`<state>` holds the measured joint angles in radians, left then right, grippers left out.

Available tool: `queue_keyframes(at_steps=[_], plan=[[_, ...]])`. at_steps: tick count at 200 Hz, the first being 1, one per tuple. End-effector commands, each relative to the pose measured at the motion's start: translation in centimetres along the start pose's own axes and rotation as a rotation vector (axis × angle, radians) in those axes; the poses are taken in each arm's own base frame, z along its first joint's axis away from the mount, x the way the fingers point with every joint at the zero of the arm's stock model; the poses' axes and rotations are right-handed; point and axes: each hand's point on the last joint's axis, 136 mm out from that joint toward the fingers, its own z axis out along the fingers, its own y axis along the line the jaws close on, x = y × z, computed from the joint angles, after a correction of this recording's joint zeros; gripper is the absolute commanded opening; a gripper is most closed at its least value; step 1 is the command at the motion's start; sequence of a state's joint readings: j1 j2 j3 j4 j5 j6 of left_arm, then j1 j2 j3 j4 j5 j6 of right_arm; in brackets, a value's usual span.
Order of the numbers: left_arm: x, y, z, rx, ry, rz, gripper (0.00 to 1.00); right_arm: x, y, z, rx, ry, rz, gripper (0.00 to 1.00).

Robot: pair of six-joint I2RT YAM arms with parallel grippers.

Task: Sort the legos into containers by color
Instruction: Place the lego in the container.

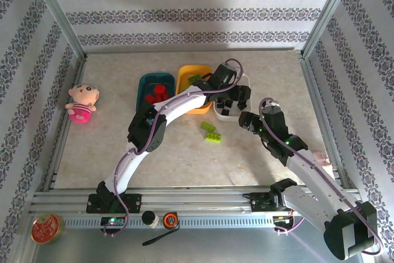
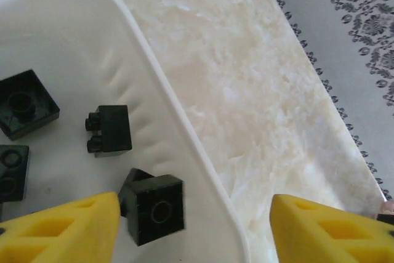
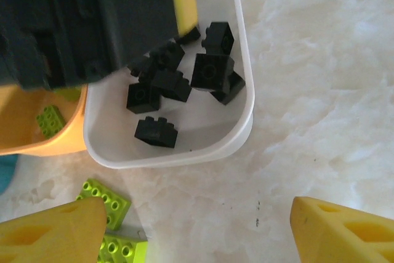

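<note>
The white tray holds several black legos, one of which lies tilted just inside my left gripper's left finger. That gripper is open above the tray's right rim and grips nothing. From above, the left gripper hangs over the white tray, which stands beside the orange-yellow tray and the teal tray with red legos. My right gripper is open over bare table just in front of the white tray. Lime-green legos lie by its left finger.
A green brick lies in the orange-yellow tray. Loose green legos sit on the table in front of the trays. A pink doll lies at the far left, and a round red-gold tin sits at the near left corner.
</note>
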<state>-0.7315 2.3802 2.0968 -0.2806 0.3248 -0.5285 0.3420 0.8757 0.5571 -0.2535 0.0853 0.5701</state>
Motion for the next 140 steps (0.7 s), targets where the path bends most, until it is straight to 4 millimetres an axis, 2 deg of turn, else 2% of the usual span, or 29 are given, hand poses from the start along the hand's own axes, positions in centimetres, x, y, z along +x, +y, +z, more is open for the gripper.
queue_keyframes(at_steps=[1,16,40,66,98,131,140], plan=[[-3.0,-0.9,-2.3,0.052,-0.052,-0.043,0.71,0.5,0.3,0.1,-0.034,0.017,-0.009,0.79],[-3.6,-1.0,-4.0,0.055,-0.09,-0.037,0.78,0.8,0.7,0.3,-0.053,0.039,-0.015,0.79],[-3.9,-0.9,-7.9,0.065,-0.155,-0.042,0.83,1.9,2.3,1.2,-0.119,0.113,-0.054,0.79],[-2.0,0.7,-12.4,0.035,-0.212,-0.065,0.92,4.3,4.8,2.8,-0.188,0.24,-0.15,0.79],[2.6,3.7,-17.6,-0.062,-0.237,-0.076,0.94,7.5,8.1,4.8,-0.229,0.353,-0.309,0.79],[8.4,6.5,-22.3,-0.163,-0.229,-0.088,0.96,8.6,9.2,7.4,-0.218,0.408,-0.364,0.79],[9.8,7.3,-23.5,-0.19,-0.233,-0.096,1.0,8.8,9.1,8.1,-0.203,0.423,-0.371,0.79]])
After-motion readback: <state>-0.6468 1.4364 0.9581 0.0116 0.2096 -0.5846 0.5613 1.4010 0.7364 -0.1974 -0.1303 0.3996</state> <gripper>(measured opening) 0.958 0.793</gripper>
